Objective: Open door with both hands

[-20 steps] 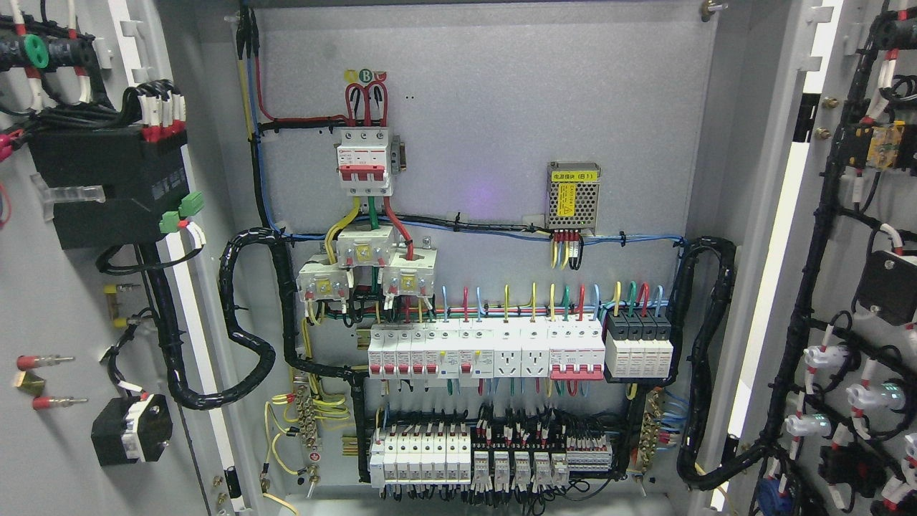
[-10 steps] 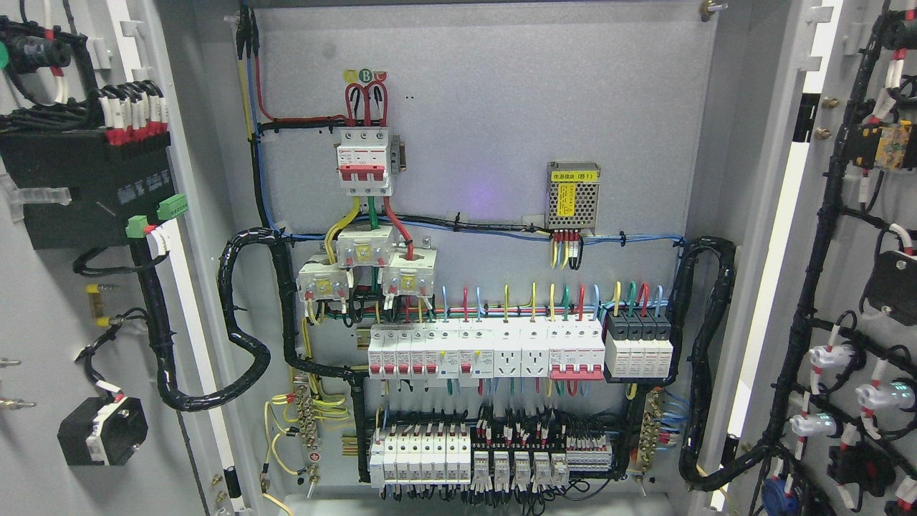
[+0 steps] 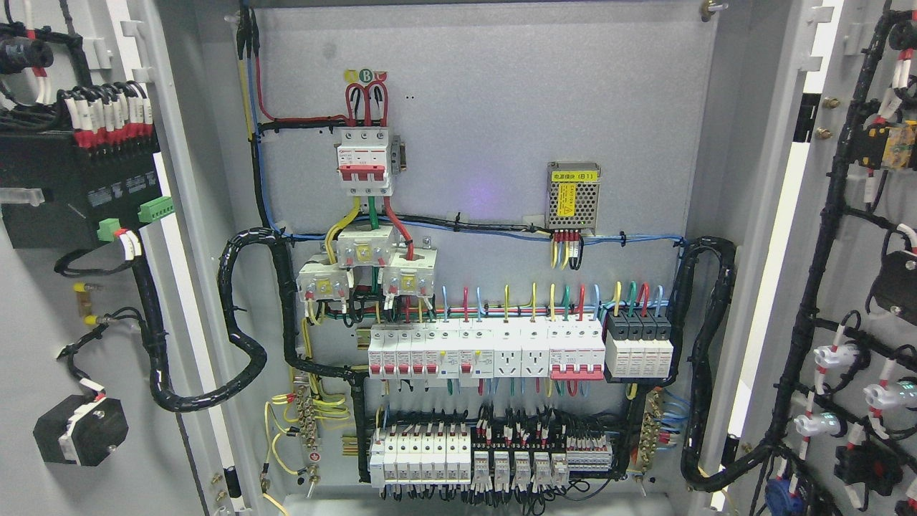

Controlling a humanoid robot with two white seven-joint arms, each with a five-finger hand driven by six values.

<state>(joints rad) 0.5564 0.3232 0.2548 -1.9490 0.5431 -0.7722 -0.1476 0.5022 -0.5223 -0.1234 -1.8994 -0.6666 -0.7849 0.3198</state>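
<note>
An electrical cabinet stands wide open in the head view. Its left door point(image 3: 43, 301) is swung out at the picture's left, showing its grey inner face with a black module point(image 3: 68, 190) and a small black switch block point(image 3: 79, 428). The right door point(image 3: 870, 236) is swung out at the right, carrying black wire looms and white lamp backs point(image 3: 834, 356). Between them the grey back panel point(image 3: 501, 107) is fully exposed. Neither of my hands nor any arm shows anywhere in the picture.
On the back panel sit a red-handled main breaker point(image 3: 365, 161), a perforated power supply point(image 3: 573, 196), a row of white breakers point(image 3: 487, 351) and lower terminal blocks point(image 3: 494, 459). Thick black cable looms point(image 3: 247, 344) loop from each door into the cabinet.
The left door has swung further outward, its module and switch block sliding toward the left edge. The right door has opened slightly more as well.
</note>
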